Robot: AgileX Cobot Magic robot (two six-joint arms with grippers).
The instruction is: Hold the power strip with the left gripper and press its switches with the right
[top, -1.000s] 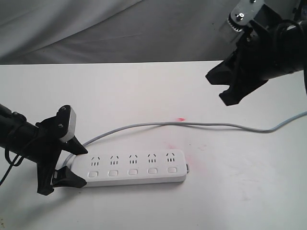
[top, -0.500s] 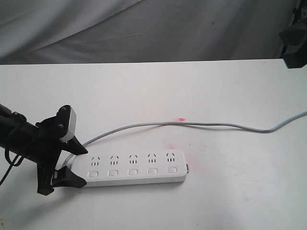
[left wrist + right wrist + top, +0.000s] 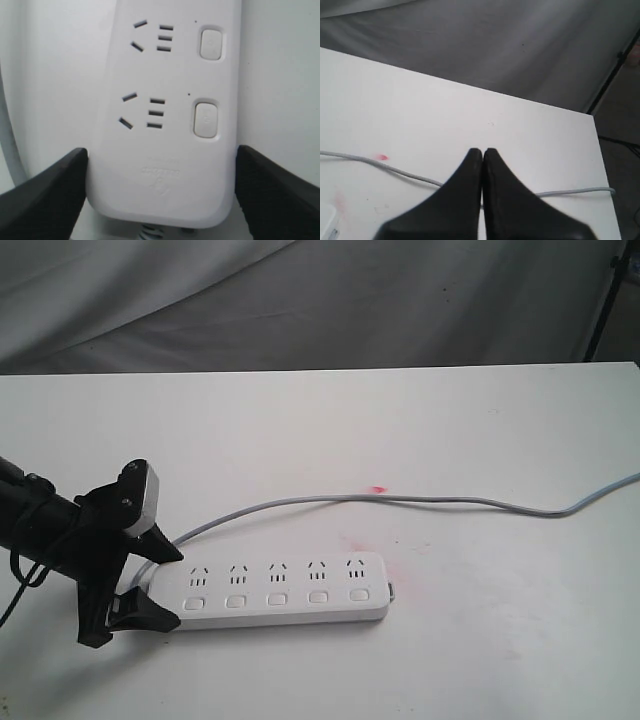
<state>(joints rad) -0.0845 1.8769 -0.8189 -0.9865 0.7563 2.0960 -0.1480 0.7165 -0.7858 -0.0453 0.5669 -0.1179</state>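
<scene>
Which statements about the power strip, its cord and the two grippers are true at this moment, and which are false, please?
1. The left gripper clasps the power strip at its cord end. True.
2. The right gripper is pressing one of the switches. False: it is shut, above the table, clear of the strip.
3. The strip has five switches in one row. True.
4. The cord lies coiled on the strip. False: it trails across the table to the right edge of the exterior view.

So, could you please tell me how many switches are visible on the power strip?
5 switches in one row along the power strip, one beside each socket set, running from the end gripped by the left gripper to the free end. None appears hidden.
</scene>
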